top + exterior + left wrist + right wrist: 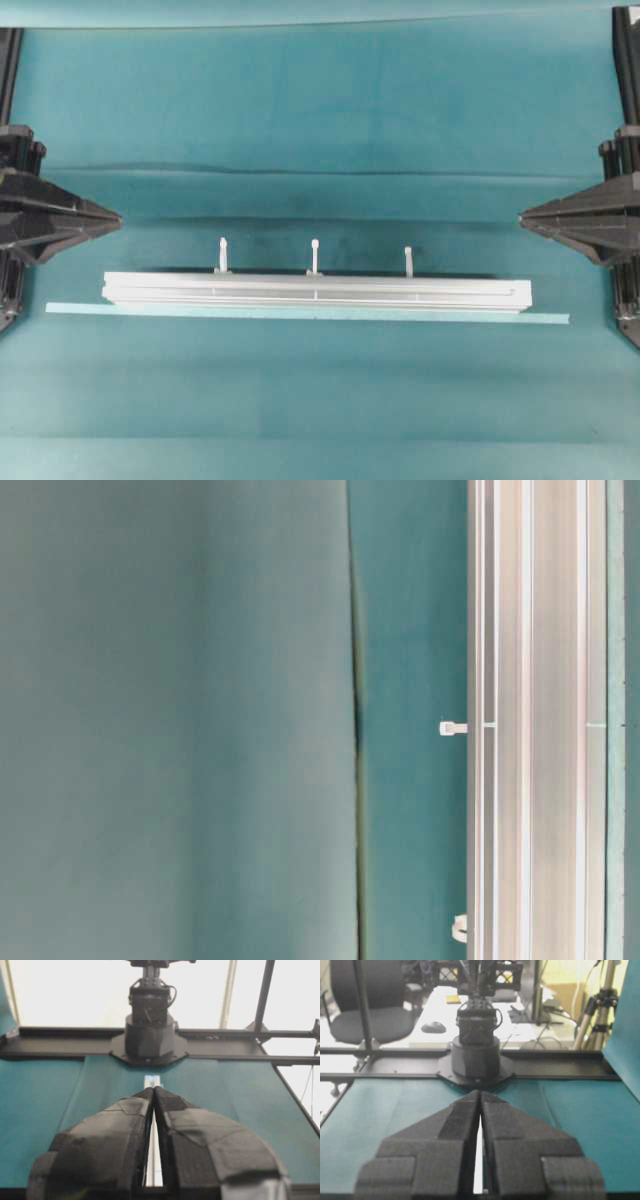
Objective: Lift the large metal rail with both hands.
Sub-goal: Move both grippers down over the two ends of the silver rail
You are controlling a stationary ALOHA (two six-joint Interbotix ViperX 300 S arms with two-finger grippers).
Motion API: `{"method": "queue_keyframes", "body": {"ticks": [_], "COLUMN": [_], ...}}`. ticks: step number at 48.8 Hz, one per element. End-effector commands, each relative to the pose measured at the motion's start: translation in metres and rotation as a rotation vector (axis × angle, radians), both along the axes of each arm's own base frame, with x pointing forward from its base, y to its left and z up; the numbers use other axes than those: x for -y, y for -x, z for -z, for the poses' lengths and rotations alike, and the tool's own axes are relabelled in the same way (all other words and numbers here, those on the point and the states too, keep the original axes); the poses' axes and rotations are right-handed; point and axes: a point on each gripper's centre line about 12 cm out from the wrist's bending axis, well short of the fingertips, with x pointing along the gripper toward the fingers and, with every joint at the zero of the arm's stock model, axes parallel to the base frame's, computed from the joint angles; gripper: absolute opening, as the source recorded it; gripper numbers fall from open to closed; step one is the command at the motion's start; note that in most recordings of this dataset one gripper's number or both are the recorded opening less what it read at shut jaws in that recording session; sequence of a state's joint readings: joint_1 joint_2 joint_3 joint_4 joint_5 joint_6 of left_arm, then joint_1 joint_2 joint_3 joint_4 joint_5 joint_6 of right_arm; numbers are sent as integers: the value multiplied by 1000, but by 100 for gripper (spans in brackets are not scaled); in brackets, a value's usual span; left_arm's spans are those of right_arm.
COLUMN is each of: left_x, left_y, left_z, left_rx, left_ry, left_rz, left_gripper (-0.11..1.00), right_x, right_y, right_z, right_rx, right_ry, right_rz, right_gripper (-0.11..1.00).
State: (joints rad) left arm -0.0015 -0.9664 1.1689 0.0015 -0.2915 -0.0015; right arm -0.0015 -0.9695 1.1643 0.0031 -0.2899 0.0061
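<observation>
Both pincers, left and right, sit closed and empty at the worktop's edges, and the rail lies centred between them, one end toward each, untouched.

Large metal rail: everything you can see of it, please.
The large metal rail is a long silver-grey bar, aluminium by its look, with lengthwise grooves. It lies flat on the teal cloth, running left to right. Three small white pegs stand along its far edge. A thin pale strip lies along its near side. Neither hand touches it.
</observation>
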Motion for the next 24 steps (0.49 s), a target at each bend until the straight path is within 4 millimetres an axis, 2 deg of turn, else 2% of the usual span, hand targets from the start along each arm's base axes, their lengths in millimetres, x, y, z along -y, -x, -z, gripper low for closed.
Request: {"method": "queue_keyframes", "body": {"ticks": [1, 4, 8, 15, 24], "left_x": [-3, -3, -1, 6, 10], "left_y": [-12, -17, -22, -34, -48], "left_z": [7, 10, 9, 11, 18], "left_rx": [-92, -158, -239, -465, -796], "left_ry": [36, 41, 40, 29, 11], "left_rz": [-13, -13, -5, 20, 24], "left_gripper": [14, 8, 0, -1, -1], "right_x": [-5, -11, -16, -23, -26], "right_y": [-5, -11, -17, -22, -41], "right_z": [-1, -5, 1, 18, 24], "right_rx": [-8, -69, -237, -554, -786], "right_ry": [-35, -109, -162, -188, -254], "right_rz": [-24, -51, -72, -79, -48], "right_gripper": [11, 6, 0, 0, 0]}}
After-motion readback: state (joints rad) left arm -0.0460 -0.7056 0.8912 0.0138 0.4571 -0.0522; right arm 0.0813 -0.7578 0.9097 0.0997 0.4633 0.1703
